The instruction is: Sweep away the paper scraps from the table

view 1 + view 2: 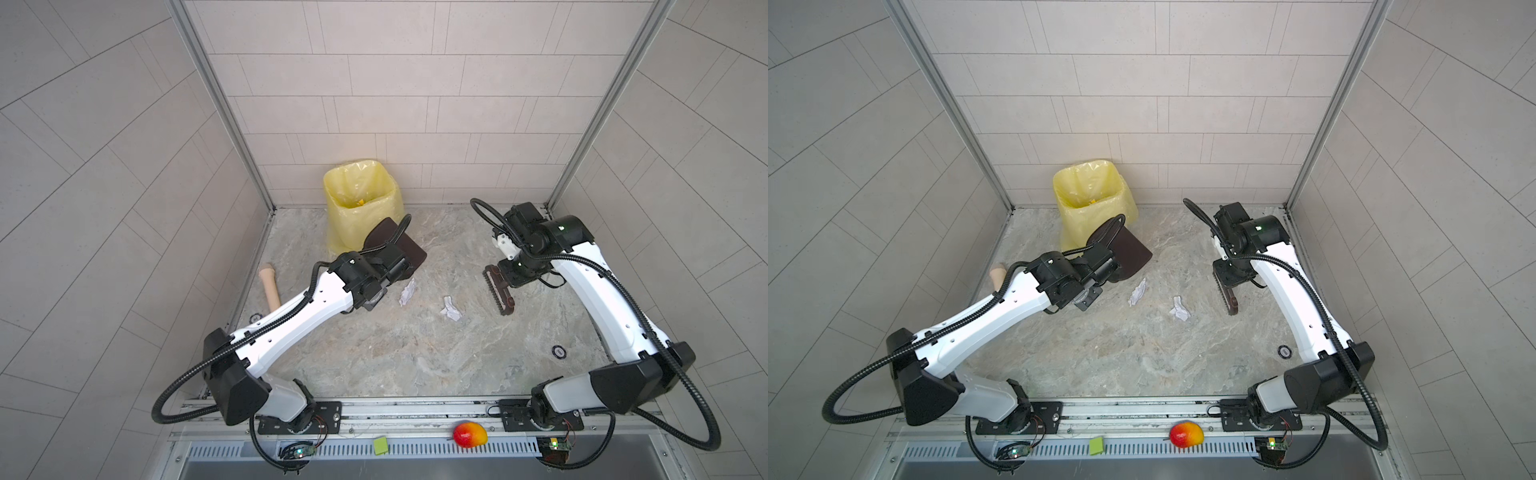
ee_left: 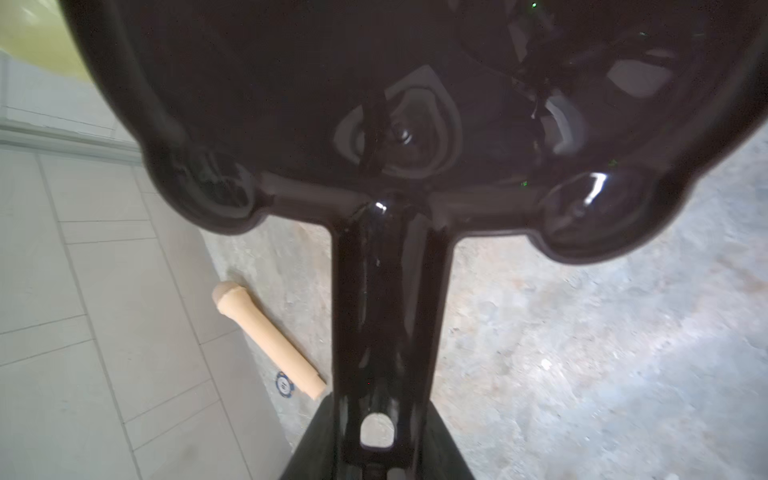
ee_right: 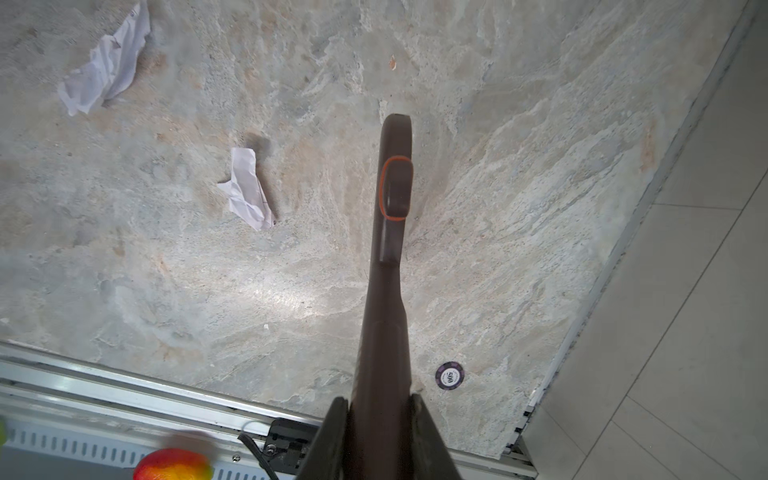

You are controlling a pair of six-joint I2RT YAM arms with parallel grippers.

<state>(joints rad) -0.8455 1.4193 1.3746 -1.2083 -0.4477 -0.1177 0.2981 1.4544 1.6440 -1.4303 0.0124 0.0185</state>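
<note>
Scraps point(image 1: 407, 291) of white paper, two, are lying near the middle of the table point(image 1: 415, 365), between dustpan point(image 1: 409, 249) and brush point(image 1: 498, 291), touching neither. I am judging the risk: a hard brush stroke flicking the light paper past the dustpan, which appears raised. Left gripper point(image 2: 376, 440) is clamping the dustpan handle; right gripper point(image 3: 380, 415) is clamping the brush handle, jaws closed down on each.

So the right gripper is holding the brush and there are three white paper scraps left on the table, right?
Not quite. Only two white paper scraps lie on the table, as both top views show. The right gripper does hold the brush.
</note>
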